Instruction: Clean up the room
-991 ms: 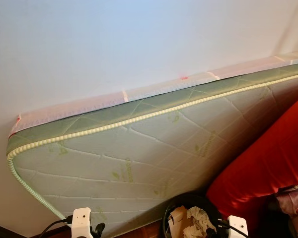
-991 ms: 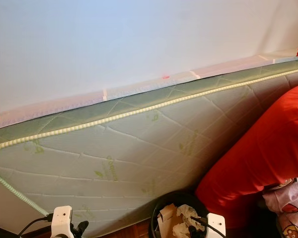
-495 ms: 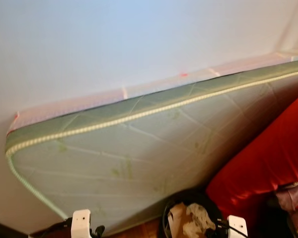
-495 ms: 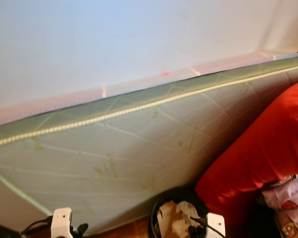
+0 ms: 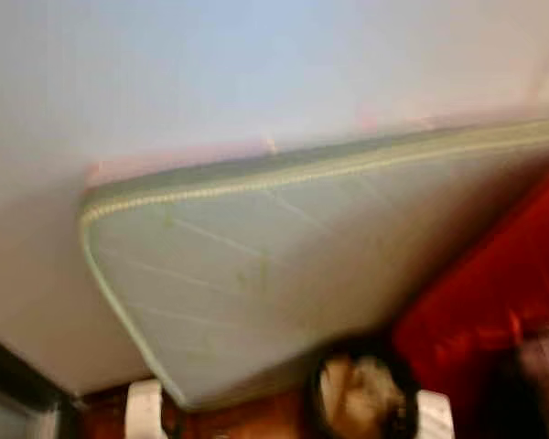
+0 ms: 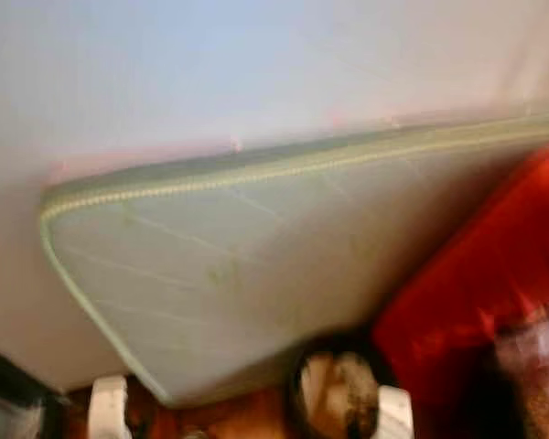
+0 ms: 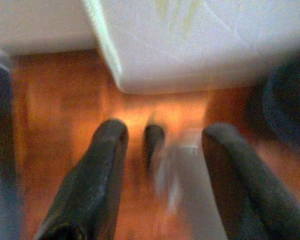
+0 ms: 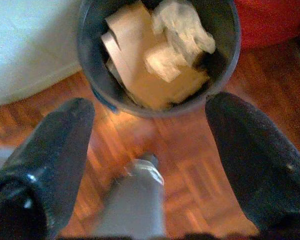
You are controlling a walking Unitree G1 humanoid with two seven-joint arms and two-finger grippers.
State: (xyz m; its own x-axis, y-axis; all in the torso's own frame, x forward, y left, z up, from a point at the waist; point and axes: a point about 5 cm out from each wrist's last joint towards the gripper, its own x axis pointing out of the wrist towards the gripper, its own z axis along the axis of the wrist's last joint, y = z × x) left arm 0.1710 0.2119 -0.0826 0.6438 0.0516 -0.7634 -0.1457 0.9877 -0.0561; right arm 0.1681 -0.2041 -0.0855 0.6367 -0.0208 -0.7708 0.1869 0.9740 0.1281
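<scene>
Just beyond the spread right claw (image 8: 150, 145), a paper-filled dark bin (image 8: 157, 55) on wooden floor (image 8: 190, 180).

Pale green quilted mattress (image 5: 256, 274) with cream piping, white wall (image 5: 210, 64), red cushion (image 5: 494, 283) at right, black bin (image 8: 160, 55) holding tan cardboard (image 8: 135, 60) and beige paper (image 8: 182, 37), orange-brown parquet floor (image 8: 190, 165), black fingers (image 8: 255, 165).

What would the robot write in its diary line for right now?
view: blurred | left claw: open, over wood floor | right claw: open, above black bin of paper scraps | mattress: leaning on wall
</scene>
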